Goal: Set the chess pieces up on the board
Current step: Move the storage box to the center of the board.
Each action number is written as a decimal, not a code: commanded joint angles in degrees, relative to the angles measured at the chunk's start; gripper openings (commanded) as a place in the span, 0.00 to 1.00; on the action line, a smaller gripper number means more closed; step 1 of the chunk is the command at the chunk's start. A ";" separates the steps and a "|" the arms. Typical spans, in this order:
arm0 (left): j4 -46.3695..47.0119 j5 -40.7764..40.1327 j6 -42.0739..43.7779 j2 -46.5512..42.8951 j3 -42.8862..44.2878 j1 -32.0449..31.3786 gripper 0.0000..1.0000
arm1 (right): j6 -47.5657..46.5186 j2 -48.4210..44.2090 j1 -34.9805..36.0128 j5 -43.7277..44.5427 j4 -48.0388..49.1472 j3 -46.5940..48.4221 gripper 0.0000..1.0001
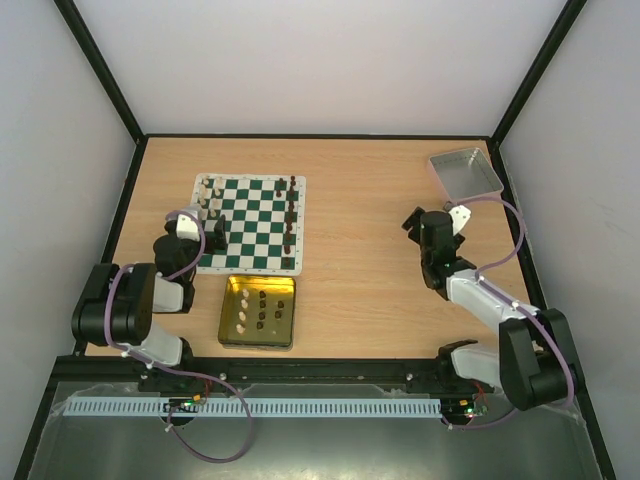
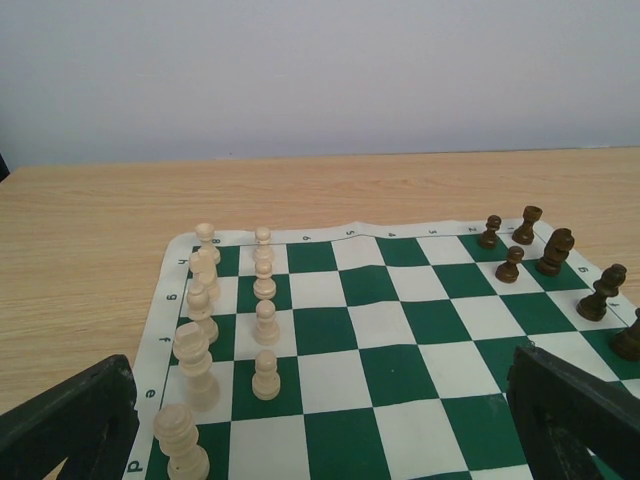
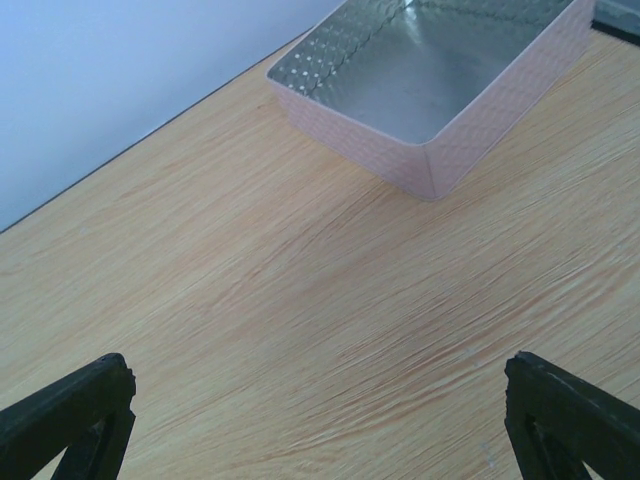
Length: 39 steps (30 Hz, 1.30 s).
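The green and white board (image 1: 255, 228) lies at the left of the table. Cream-white chess pieces (image 1: 209, 195) stand in two rows along its left side, and dark brown pieces (image 1: 290, 208) stand along its right side. My left gripper (image 1: 216, 228) hovers over the board's near left part, open and empty. In the left wrist view the board (image 2: 400, 340) fills the lower half, with cream pieces (image 2: 265, 372) at left, dark pieces (image 2: 553, 252) at far right, and my gripper (image 2: 320, 450) wide apart. My right gripper (image 1: 420, 225) is open and empty over bare wood (image 3: 320, 440).
A shiny gold tray (image 1: 226, 320) just in front of the board holds several loose cream and dark pieces. A grey metal tray (image 1: 465, 172) stands at the back right, just beyond the right gripper, and its wall shows in the right wrist view (image 3: 500, 110). Black frame posts edge the table.
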 commanded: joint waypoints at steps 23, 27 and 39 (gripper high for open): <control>-87.55 0.30 15.39 -18.87 39.23 -2.48 0.97 | 3.61 11.94 36.10 7.41 -27.69 22.87 0.54; -93.29 0.39 16.20 -22.89 39.26 -2.46 0.72 | 6.68 13.33 39.91 4.99 -27.75 24.24 0.52; -98.98 1.72 17.08 -34.38 33.19 -1.94 0.71 | 16.82 26.00 47.39 -4.70 -31.54 30.36 0.54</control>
